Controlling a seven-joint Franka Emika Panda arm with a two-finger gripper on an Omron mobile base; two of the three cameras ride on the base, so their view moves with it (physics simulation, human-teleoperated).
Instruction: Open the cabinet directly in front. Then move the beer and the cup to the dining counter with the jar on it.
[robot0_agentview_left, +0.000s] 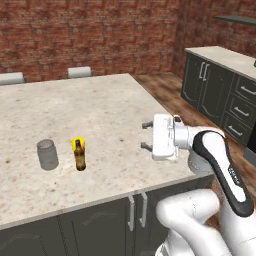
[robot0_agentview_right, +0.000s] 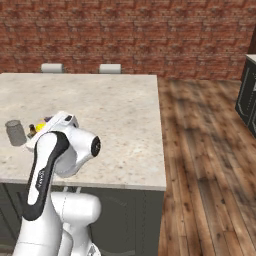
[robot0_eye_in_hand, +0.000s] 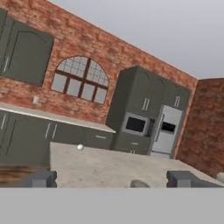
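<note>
The beer (robot0_agentview_left: 79, 156), a slim brown bottle, stands upright on the beige dining counter (robot0_agentview_left: 100, 105). The yellow cup (robot0_agentview_left: 78, 143) is just behind it, and the grey jar (robot0_agentview_left: 47, 154) is a little to its left. My gripper (robot0_agentview_left: 146, 135) hovers over the counter to the right of them, fingers pointing at them, open and holding nothing. From the right base view my arm hides most of the beer (robot0_agentview_right: 31, 131); the jar (robot0_agentview_right: 16, 132) shows beside it. In the hand view the gripper (robot0_eye_in_hand: 113, 181) is open, and the cabinet (robot0_eye_in_hand: 26, 52) hangs far off on the brick wall.
Two chair backs (robot0_agentview_left: 80, 71) stand at the counter's far side. Low dark cabinets (robot0_agentview_left: 215, 90) run along the right wall, with wooden floor (robot0_agentview_right: 210, 150) between them and the island. A tall unit with microwave (robot0_eye_in_hand: 135, 124) and fridge (robot0_eye_in_hand: 168, 129) stands across the room.
</note>
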